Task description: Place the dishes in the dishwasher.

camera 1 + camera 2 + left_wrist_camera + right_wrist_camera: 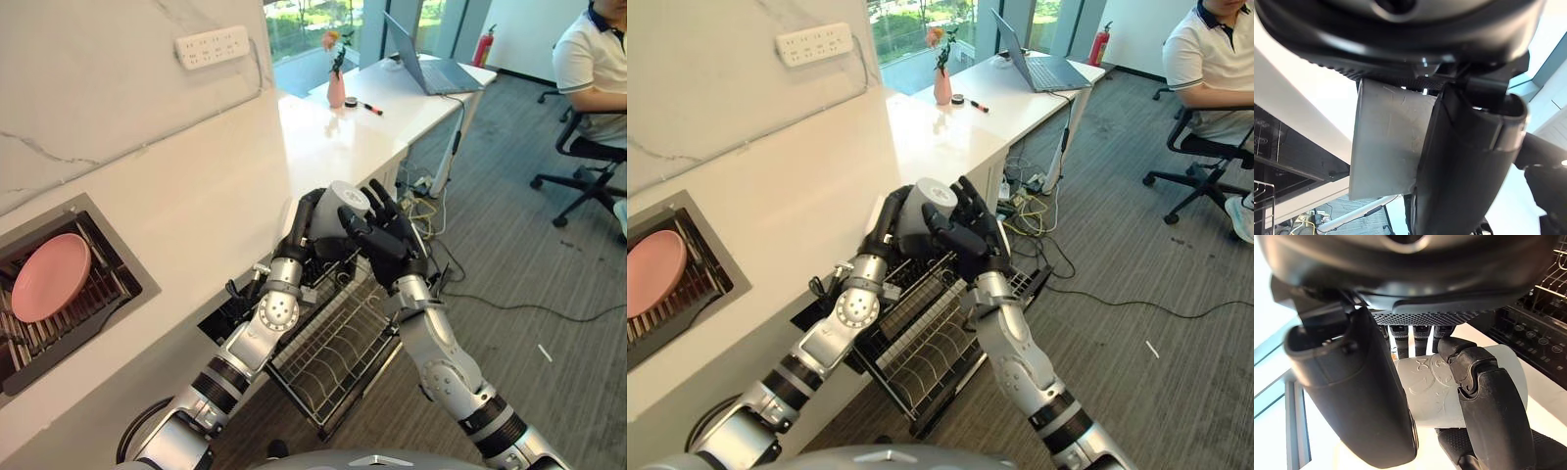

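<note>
Over the pulled-out dishwasher rack (338, 357) the left hand (302, 227), with the open right hand (384, 235) beside it, curls round a white cup (338, 208), which could drop if the left hand lets go carelessly.

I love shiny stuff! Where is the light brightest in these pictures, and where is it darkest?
Left eye view: window daylight glares off the white counter. Right wrist view: it is washed-out white behind the cup. Left wrist view: the cup looks grey, shaded beside the dark left hand.
</note>
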Robot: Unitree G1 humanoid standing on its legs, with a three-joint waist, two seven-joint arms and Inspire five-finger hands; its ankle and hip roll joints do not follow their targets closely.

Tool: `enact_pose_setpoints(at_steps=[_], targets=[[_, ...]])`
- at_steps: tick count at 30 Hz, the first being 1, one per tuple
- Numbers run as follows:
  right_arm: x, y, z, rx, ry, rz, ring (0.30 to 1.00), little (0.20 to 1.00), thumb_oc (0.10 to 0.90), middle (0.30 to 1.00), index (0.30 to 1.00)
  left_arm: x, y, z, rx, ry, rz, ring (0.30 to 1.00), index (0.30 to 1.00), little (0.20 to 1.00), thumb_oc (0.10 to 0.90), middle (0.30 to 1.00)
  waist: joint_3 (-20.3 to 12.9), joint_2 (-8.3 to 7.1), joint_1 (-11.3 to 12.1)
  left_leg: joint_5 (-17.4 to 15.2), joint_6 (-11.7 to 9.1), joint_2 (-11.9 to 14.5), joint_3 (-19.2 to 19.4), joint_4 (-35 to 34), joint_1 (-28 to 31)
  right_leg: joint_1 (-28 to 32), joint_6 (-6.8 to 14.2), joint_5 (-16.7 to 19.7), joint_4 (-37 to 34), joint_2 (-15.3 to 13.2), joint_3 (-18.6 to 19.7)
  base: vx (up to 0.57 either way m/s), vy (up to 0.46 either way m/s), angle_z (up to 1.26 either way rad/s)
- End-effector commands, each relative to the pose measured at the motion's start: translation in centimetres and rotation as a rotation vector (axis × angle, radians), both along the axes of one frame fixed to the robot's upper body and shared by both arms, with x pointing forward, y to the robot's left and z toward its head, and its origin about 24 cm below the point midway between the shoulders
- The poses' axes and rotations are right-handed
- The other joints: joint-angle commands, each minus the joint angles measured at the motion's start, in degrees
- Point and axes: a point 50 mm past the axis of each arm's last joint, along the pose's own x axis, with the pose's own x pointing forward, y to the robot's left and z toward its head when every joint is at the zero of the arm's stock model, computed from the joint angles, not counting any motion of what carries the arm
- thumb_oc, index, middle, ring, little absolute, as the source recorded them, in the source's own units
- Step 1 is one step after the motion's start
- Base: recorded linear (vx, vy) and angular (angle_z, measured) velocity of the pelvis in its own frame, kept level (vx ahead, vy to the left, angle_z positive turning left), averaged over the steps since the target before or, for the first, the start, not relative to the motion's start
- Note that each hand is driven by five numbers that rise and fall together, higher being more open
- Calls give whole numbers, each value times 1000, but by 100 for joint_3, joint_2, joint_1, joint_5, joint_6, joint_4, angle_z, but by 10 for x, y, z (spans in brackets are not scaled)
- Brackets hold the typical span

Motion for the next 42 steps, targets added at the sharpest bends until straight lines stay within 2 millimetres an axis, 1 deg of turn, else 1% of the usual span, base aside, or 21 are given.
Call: enact_pose_setpoints(at_steps=[1,3,4,7,12,16,21,24,25,28,29,32,34,37,41,42], targets=[[9,34,77,182,-331,173,900,900,800,900,900,16,-30,62,41,-299,-131,300,300,300,400,300,-253,-141,212,-885,-234,394,59,19,745,-416,123,295,46,2,-252,0,0,0],[10,36,79,192,-333,184,900,900,800,900,900,16,-30,63,52,-306,-131,300,300,300,400,300,-251,-146,219,-881,-236,395,55,19,739,-421,123,295,46,3,-257,0,0,0],[10,43,84,235,-327,225,900,900,800,900,900,17,-31,63,79,-313,-122,300,300,300,400,300,-258,-158,244,-876,-240,396,54,19,729,-429,124,296,46,1,-274,0,0,0],[8,51,85,262,-308,253,900,900,800,900,900,18,-34,61,110,-318,-119,300,300,300,400,300,-264,-171,265,-878,-244,402,51,19,720,-437,122,294,46,2,-281,0,0,0],[8,58,88,235,-304,272,900,900,800,900,900,21,-33,57,143,-310,-90,300,300,300,400,300,-263,-181,285,-867,-246,409,31,19,694,-450,117,300,46,3,-289,0,0,0],[7,61,89,209,-307,297,900,900,800,900,900,23,-34,55,154,-303,-83,300,300,300,400,300,-262,-194,287,-866,-245,402,26,19,683,-452,114,312,46,3,-289,0,0,0],[9,62,91,200,-317,286,900,900,800,900,900,23,-35,53,151,-295,-79,300,300,300,400,300,-259,-197,281,-870,-240,401,20,19,676,-467,113,315,46,4,-275,0,0,0],[5,67,93,224,-318,296,900,900,800,900,900,23,-40,51,148,-283,-89,300,300,300,400,300,-254,-203,279,-881,-232,391,15,19,674,-457,104,316,46,4,-277,0,0,0],[0,74,93,245,-312,318,900,900,800,900,900,21,-46,51,151,-282,-108,300,300,300,400,300,-256,-196,284,-893,-226,387,12,19,679,-444,99,313,46,9,-269,0,0,0],[-5,83,90,278,-281,337,900,900,800,900,900,20,-54,52,141,-287,-124,300,300,300,400,300,-247,-179,280,-896,-221,383,-3,19,676,-430,94,308,46,3,-268,0,0,0],[-5,83,90,278,-281,337,900,900,800,900,900,20,-54,52,141,-287,-124,300,300,300,400,300,-247,-180,279,-896,-221,383,-4,19,676,-430,94,308,46,3,-269,0,0,0],[-4,92,87,316,-231,320,900,900,800,900,900,18,-65,57,122,-308,-143,300,300,300,400,300,-242,-150,275,-898,-213,378,-15,19,668,-436,92,311,46,-2,-274,0,0,0],[-2,93,87,328,-222,311,900,900,800,900,900,17,-68,59,117,-314,-149,300,300,300,400,300,-237,-147,276,-897,-211,379,-15,19,669,-436,91,310,46,-3,-280,0,0,0],[1,101,84,371,-173,291,900,900,800,900,900,14,-79,63,102,-331,-184,300,300,300,400,300,-230,-131,281,-897,-203,373,-32,19,662,-439,91,311,46,-12,-274,0,0,0],[4,108,85,379,-160,306,900,900,800,900,900,10,-87,67,98,-346,-220,300,300,300,400,300,-228,-120,304,-893,-203,368,-50,19,660,-437,92,303,46,-11,-287,0,0,0],[5,113,84,367,-159,337,900,900,800,900,900,8,-92,70,95,-357,-256,300,300,300,400,300,-228,-116,323,-889,-207,370,-66,19,657,-436,90,297,46,-14,-301,0,0,0]])
